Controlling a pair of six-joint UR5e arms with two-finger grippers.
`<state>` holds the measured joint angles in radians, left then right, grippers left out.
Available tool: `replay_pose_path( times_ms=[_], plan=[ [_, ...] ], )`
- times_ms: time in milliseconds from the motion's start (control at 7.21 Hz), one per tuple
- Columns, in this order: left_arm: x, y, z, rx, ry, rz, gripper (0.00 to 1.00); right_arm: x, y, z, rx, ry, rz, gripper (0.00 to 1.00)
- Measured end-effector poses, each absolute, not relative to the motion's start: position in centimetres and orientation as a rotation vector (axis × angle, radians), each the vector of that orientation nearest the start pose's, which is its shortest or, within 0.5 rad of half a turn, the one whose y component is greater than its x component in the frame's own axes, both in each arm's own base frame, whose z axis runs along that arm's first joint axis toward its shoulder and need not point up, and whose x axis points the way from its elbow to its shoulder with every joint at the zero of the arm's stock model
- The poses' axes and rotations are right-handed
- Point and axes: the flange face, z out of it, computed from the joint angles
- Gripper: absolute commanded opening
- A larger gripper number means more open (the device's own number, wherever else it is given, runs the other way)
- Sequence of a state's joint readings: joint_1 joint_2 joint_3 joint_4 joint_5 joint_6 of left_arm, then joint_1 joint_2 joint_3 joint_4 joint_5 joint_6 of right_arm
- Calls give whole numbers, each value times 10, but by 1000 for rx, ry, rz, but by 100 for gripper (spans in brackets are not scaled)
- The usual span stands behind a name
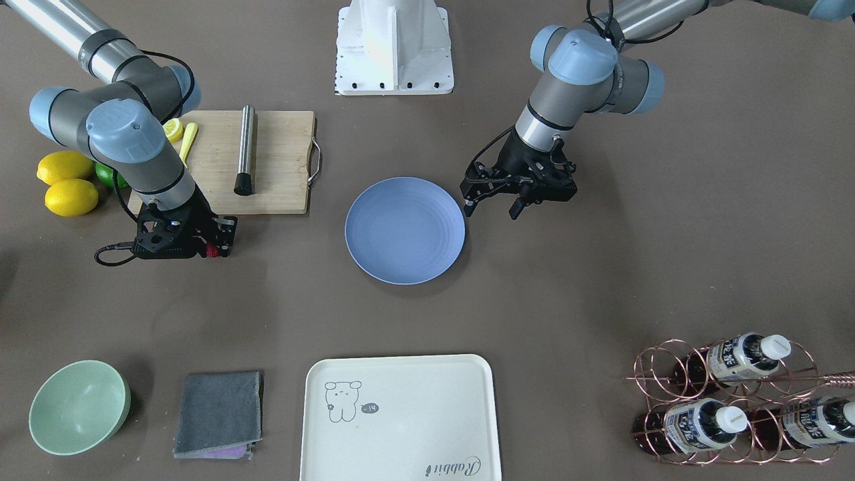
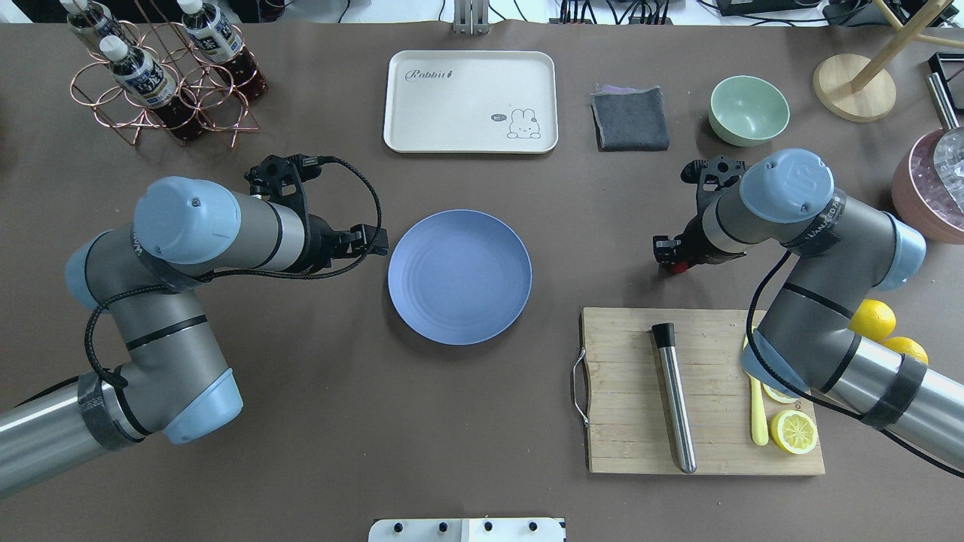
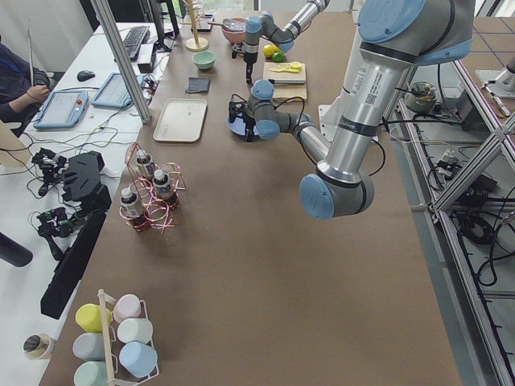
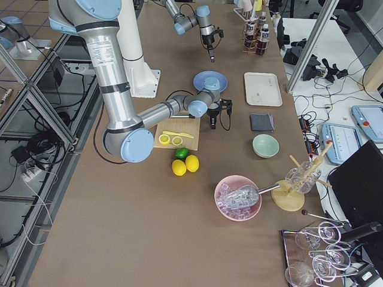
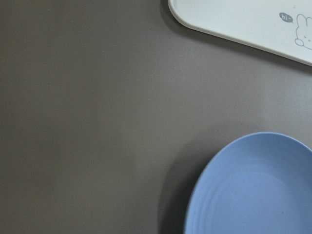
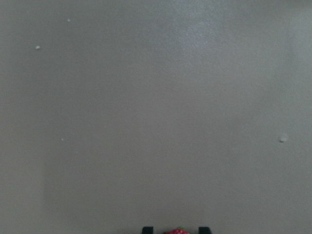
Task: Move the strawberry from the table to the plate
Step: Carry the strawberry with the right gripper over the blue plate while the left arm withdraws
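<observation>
Even bright light, wrist views soft.

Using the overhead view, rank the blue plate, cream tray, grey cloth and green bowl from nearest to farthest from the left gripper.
From the left gripper:
1. Blue plate, right beside it, toward the centre.
2. Cream tray, at the far edge, in the middle.
3. Grey cloth, at the far edge, on the robot's right.
4. Green bowl, farther right, beyond the cloth.

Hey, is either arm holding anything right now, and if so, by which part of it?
The right pincer is closing around the strawberry, not yet holding it. The left pincer is open and empty.
</observation>
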<state>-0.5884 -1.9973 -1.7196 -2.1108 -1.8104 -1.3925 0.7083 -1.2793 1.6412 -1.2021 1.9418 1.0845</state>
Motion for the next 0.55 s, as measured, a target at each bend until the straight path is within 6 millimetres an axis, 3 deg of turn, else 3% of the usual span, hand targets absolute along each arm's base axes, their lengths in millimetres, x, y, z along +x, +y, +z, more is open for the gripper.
replay_pose_path(
  times_ms=[277, 555],
  plan=[
    [464, -448, 289, 222, 1110, -233, 98, -409, -478, 391, 124, -826, 77, 0],
    [459, -451, 294, 229, 1102, -220, 98, -420, -482, 318, 100, -831, 116, 0]
  ],
)
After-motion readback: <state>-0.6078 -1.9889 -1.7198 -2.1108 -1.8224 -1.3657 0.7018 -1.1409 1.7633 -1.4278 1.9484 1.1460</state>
